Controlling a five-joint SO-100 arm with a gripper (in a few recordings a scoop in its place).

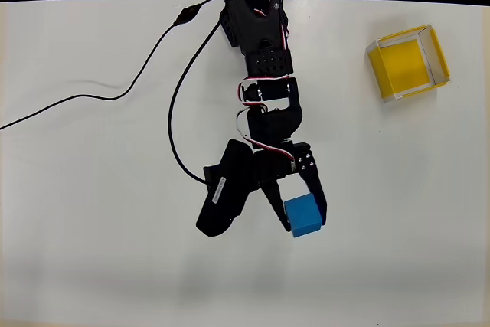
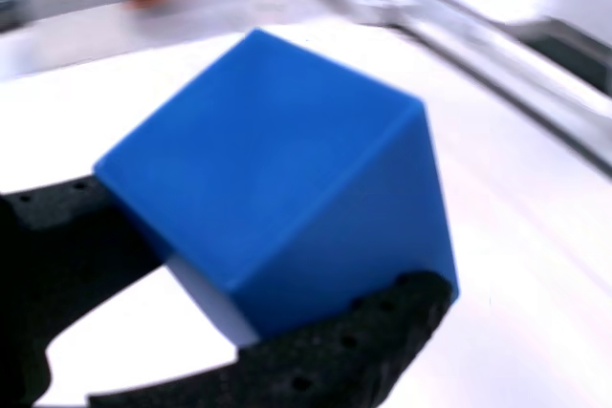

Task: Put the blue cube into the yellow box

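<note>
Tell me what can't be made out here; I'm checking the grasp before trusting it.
- Cube underside: hidden in the overhead view.
- Gripper finger contact: wrist view shows the cube covering the pads.
- Wrist view background: blurred.
- Box inside walls: too small to judge, overhead view.

— Arm pose? 
— Black arm (image 1: 264, 74) extended from base at top edge down toward table centre, in overhead view; wrist bent, motor housing jutting lower-left.
— Gripper state? 
— Gripper (image 1: 300, 216) closed on blue cube (image 1: 303, 215); one finger (image 1: 315, 189) on each side, cube seated between jaws near tips, tilted in wrist view (image 2: 277, 188).
</note>
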